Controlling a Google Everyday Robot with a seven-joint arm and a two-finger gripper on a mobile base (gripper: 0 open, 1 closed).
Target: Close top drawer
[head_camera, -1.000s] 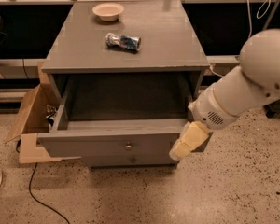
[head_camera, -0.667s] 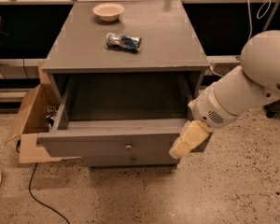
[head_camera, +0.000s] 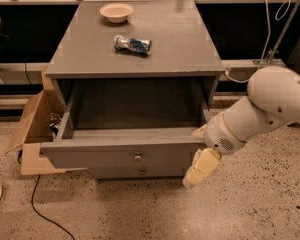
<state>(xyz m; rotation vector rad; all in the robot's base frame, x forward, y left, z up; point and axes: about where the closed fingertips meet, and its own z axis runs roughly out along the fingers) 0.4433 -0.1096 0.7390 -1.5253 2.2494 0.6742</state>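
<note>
The top drawer [head_camera: 115, 156] of the grey cabinet stands pulled far out, its deep box empty and its small round knob [head_camera: 137, 157] facing the front. My gripper [head_camera: 201, 165], pale yellow on a white arm [head_camera: 270, 104], hangs at the right end of the drawer's front, close to its right corner. I cannot tell whether it touches the front. A shorter drawer front [head_camera: 140, 172] with a like knob sits just below.
On the cabinet top [head_camera: 180, 39] lie a small white bowl [head_camera: 116, 12] and a crushed can [head_camera: 133, 44]. An open cardboard box [head_camera: 32, 129] stands at the cabinet's left. A black cable [head_camera: 40, 209] runs over the speckled floor. Dark shelving lies behind.
My arm and gripper have dropped a little lower beside the drawer's right front corner. The drawer has not visibly moved.
</note>
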